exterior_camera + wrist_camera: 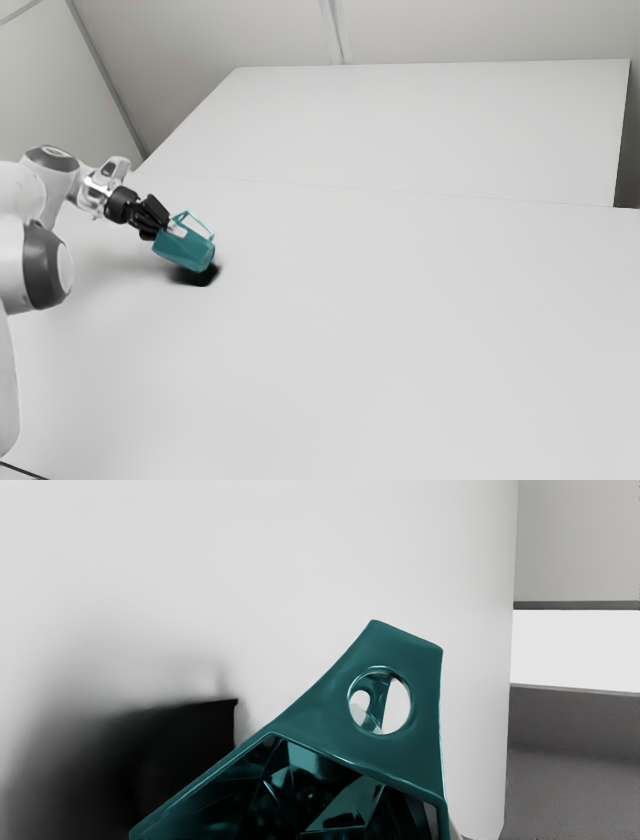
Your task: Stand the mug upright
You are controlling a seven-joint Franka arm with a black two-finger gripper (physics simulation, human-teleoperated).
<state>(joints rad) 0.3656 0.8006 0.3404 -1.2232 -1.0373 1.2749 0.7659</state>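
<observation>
Exterior view: the arm (48, 268) is extended from the view's left over the white table (400, 330), with the gripper (160, 225) held at the teal mug (183, 249). Jaw state: closed on the mug, and the mug is gripped. The mug is located well apart from the table's far corner toward the exterior view's right. Orientation: tilted, not upright, with its mouth (310, 800) turned toward the gripper and its base slanted down and away. A dark shadow (203, 279) is cast on the table just below; contact between mug and table cannot be determined. Wrist view: a broad handle (425, 690) with a round hole is seen projecting from the rim; the mouth is angular, the interior dark and glossy. Beyond the table's edge, a gray floor (570, 790) is visible.
</observation>
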